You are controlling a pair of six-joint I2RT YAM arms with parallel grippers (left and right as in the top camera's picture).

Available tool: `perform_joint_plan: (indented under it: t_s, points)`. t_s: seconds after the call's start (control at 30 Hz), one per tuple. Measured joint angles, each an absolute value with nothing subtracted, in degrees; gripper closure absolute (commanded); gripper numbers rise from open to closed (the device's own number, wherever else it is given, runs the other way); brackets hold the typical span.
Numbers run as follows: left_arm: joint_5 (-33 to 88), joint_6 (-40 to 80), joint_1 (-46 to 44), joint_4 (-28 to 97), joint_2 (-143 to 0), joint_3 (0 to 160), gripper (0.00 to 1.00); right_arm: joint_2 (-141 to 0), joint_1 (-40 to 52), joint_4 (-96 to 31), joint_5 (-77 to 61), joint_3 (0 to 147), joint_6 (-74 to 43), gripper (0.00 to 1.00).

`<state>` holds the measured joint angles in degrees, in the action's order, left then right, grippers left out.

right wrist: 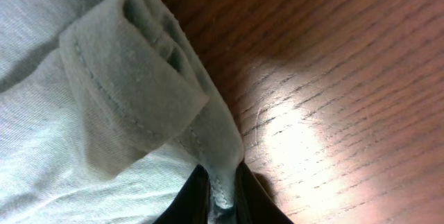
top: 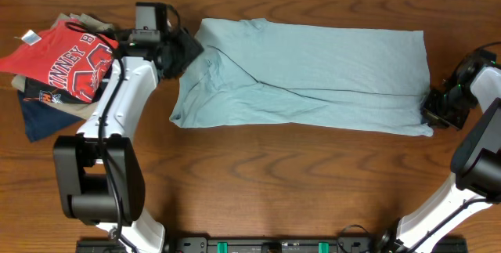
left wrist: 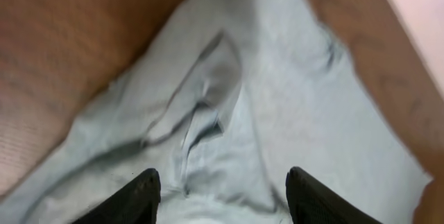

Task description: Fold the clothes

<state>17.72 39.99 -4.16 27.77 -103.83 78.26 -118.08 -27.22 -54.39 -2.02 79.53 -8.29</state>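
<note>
The pale blue-grey T-shirt (top: 305, 73) lies folded lengthwise into a long rectangle across the middle of the table. My left gripper (top: 182, 53) is open over the shirt's left end, its two black fingers (left wrist: 222, 189) spread above wrinkled fabric (left wrist: 229, 99) with nothing between them. My right gripper (top: 435, 110) is at the shirt's lower right corner, shut on the hem (right wrist: 222, 182); a doubled fold of hem (right wrist: 132, 85) curls just ahead of the fingers (right wrist: 223, 197).
A pile of other garments sits at the far left: a red shirt with white lettering (top: 66, 61) on top of navy (top: 43, 116) and khaki pieces. Bare wood table (top: 274, 182) lies in front of the shirt.
</note>
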Motion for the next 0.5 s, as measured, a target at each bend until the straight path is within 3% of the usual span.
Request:
perform_joint_plan:
  t_s: [0.5]
  points:
    - [17.9, 32.5, -20.5, 26.5, -108.5, 77.7, 0.41, -118.1, -27.2, -54.6, -1.8, 79.5, -8.3, 0.85]
